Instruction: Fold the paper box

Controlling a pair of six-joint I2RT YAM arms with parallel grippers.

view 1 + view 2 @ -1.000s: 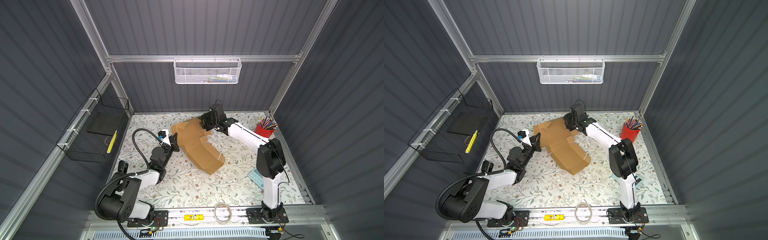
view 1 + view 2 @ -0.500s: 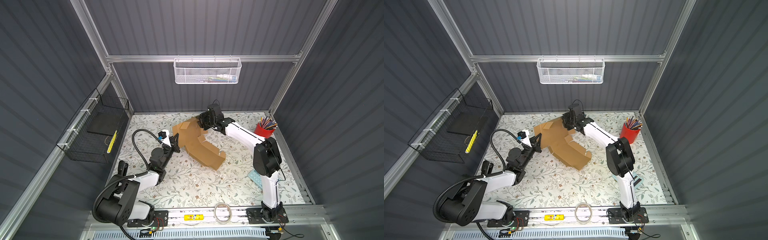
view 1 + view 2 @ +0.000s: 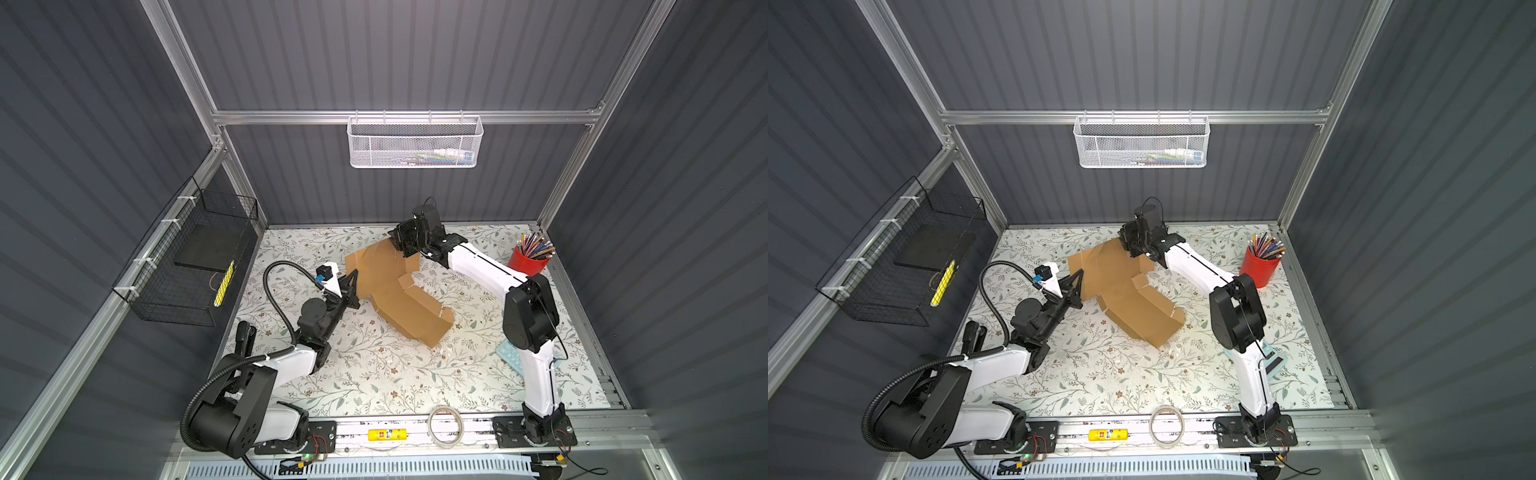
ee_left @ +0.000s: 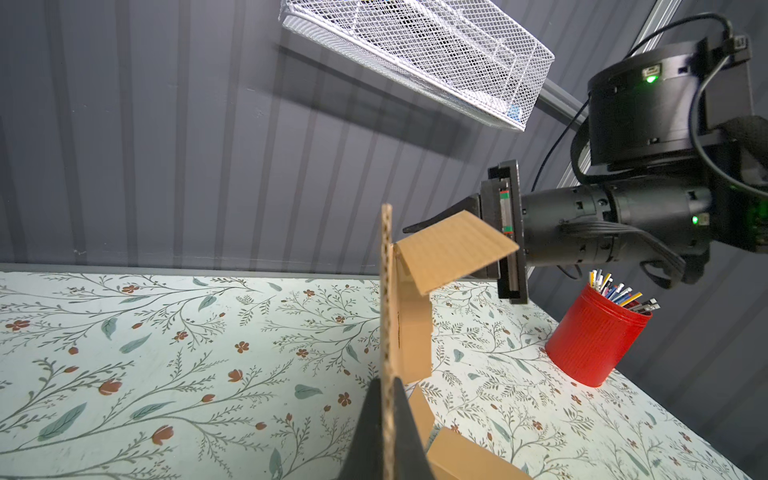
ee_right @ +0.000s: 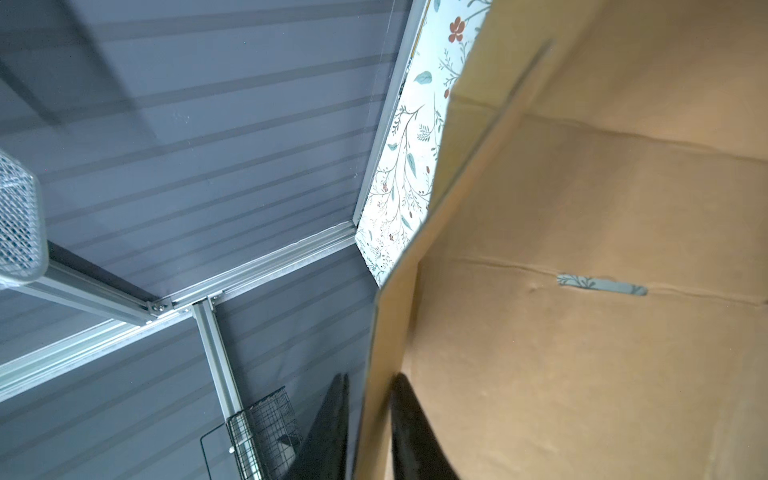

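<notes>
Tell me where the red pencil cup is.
The red cup stands at the back right of the flowered table in both top views, beside the right arm and apart from the cardboard box.

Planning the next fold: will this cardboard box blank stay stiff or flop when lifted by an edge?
Probably stiff: the paper box stands edge-up in the left claw without sagging. Likely hinges at creases; its flaps sit at angles. Seemingly light: an edge pinch holds part raised.
</notes>
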